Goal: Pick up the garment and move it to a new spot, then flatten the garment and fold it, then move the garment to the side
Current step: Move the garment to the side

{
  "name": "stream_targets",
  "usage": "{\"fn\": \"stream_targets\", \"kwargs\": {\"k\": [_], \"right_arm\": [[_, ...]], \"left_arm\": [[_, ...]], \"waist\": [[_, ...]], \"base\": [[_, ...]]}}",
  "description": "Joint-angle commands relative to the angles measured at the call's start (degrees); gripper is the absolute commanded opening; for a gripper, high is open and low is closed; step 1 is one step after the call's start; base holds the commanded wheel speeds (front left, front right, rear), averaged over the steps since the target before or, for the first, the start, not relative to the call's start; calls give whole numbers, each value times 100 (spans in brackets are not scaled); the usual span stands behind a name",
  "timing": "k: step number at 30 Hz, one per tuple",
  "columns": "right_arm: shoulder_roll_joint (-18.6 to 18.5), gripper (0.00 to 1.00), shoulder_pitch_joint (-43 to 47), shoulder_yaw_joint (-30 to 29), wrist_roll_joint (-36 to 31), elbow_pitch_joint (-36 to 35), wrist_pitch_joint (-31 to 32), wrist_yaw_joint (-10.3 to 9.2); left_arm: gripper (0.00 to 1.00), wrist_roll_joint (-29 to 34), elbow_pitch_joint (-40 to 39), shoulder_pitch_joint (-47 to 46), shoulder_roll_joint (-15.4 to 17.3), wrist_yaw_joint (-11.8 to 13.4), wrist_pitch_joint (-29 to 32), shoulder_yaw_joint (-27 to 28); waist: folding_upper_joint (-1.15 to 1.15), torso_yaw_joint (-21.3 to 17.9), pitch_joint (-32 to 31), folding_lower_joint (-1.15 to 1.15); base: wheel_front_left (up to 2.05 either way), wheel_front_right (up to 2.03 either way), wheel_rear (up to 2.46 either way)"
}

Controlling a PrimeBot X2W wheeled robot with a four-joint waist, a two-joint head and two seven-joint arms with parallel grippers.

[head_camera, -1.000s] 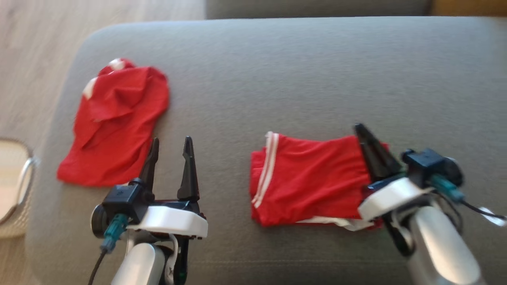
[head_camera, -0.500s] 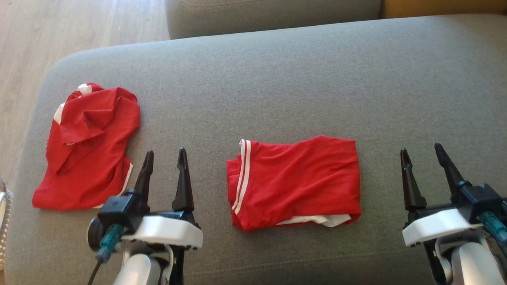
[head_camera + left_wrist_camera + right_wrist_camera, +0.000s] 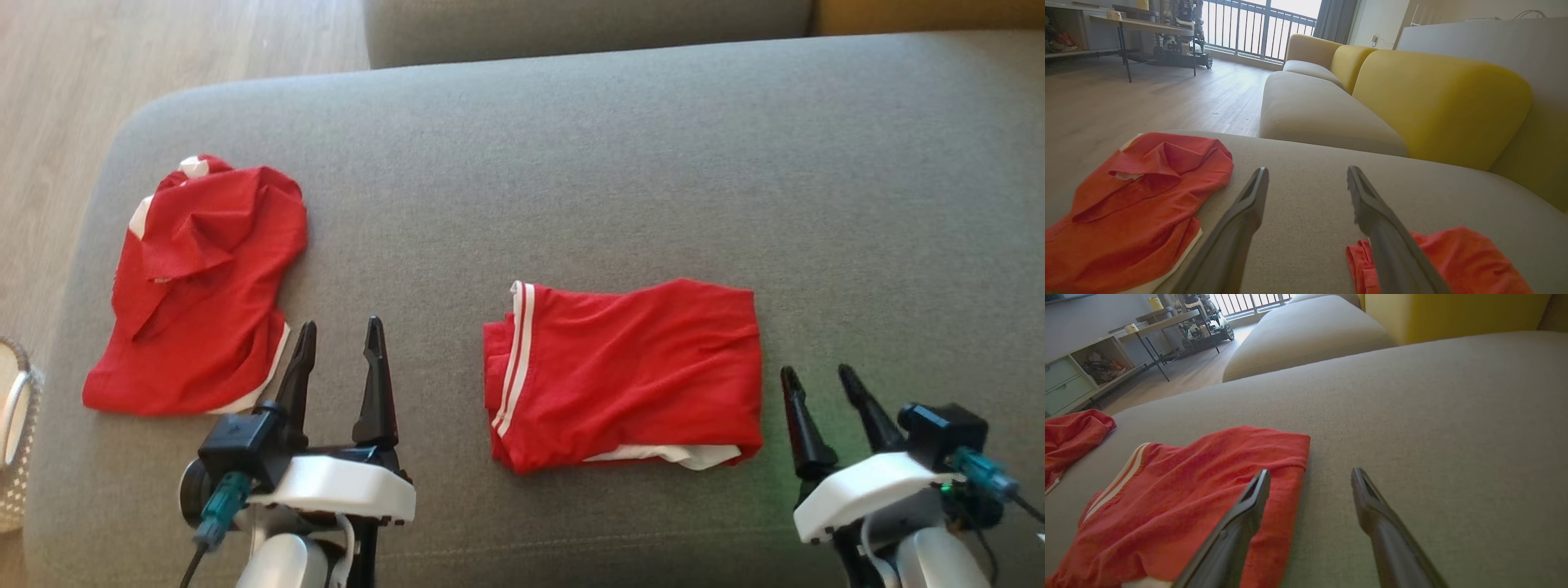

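Here, at the far left edge, a pale basket (image 3: 15, 457) shows, its contents hidden. A crumpled red garment (image 3: 204, 286) lies on the grey sofa cushion (image 3: 571, 163), just beside the left gripper (image 3: 341, 323), which is spread wide and empty. The folded red garment (image 3: 629, 371), white-striped, lies flat between the grippers. Its right edge is just beside the right gripper (image 3: 816, 371), which is likewise wide apart and holding nothing.

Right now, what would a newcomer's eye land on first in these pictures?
Two red garments on the grey cushion: a folded garment with white stripes mid-cushion, a crumpled garment to the left. The left fingers stand open between them, the right fingers open just right of the folded one, both empty.
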Motion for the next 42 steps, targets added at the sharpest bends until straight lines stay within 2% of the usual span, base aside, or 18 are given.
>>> {"fn": "stream_targets", "kwargs": {"k": [1,9,16,17,18,19,24,31,36,42], "right_arm": [[-18,100,-249,208,175,-40,57,-1],[-18,100,-659,502,784,520,129,-1],[-17,100,-1037,713,720,1107,128,-1],[-17,89,-1080,763,684,1183,127,-1],[-17,5,-1121,816,628,1251,121,-1],[-19,0,-1159,852,543,1304,80,-1],[-147,0,-1347,1018,-14,1495,-164,-1],[-471,0,-1791,1408,-624,1450,-384,-1],[-1053,0,-2367,1983,-731,1504,-324,-1],[-1857,0,-3530,2505,-314,1730,-274,-1]], "left_arm": [[100,57,-218,-257,12,-39,-70,179],[100,120,-215,-365,12,-68,-70,147],[100,172,-213,-518,12,-81,-70,89],[100,178,-212,-533,12,-80,-70,78],[100,183,-211,-546,12,-79,-70,70],[100,188,-209,-556,12,-78,-70,67],[100,199,-215,-587,12,-57,-70,56],[100,293,-227,-608,12,-103,-70,132],[100,517,-262,-745,12,-258,-70,166],[100,936,-253,-1046,13,-599,-70,312]], "waist": [[0,69,95,0],[0,207,350,0],[0,327,547,0],[0,342,565,0],[0,353,578,0],[0,362,590,0],[0,372,646,0],[0,59,758,0],[0,-367,1020,0],[0,-951,1562,0]], "base": [[0,0,0],[0,0,0],[0,0,0],[0,0,0],[0,0,0],[0,0,0],[0,0,0],[0,0,0],[0,0,0],[0,0,0]]}}
